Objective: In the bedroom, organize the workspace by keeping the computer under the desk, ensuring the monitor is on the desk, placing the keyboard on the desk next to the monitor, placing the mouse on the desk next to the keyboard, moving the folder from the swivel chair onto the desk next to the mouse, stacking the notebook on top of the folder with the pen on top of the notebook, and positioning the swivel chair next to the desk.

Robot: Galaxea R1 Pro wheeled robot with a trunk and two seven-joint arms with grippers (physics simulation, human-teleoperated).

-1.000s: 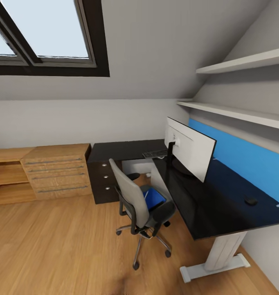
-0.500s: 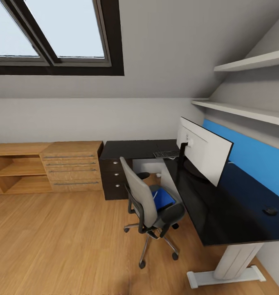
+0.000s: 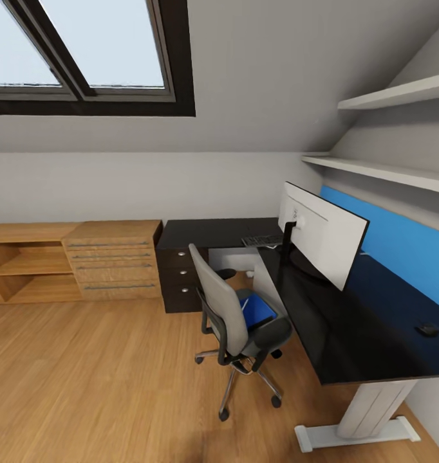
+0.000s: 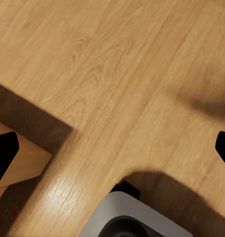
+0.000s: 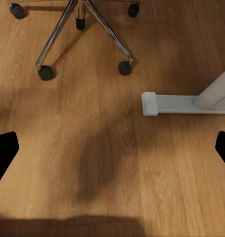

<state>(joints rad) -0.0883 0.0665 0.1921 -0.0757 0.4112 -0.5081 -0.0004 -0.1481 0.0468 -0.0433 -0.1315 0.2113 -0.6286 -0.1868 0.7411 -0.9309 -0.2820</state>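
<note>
text: none legible | labels: none | brands: none | numbers: none

Wood plank floor (image 5: pixel 107 163) under the camera. Swivel chair (image 5: pixel 80 29) base in view: chrome spokes, black casters resting on the floor. Beside the chair base, apart from it, the desk's pale grey foot (image 5: pixel 174 103) lies flat on the floor, its column rising at the frame edge. Right gripper (image 5: pixel 112 148): two dark fingertips (image 5: pixel 3 153) spread wide, jaws holding nothing. Soft shadow on the floor between them.
</note>
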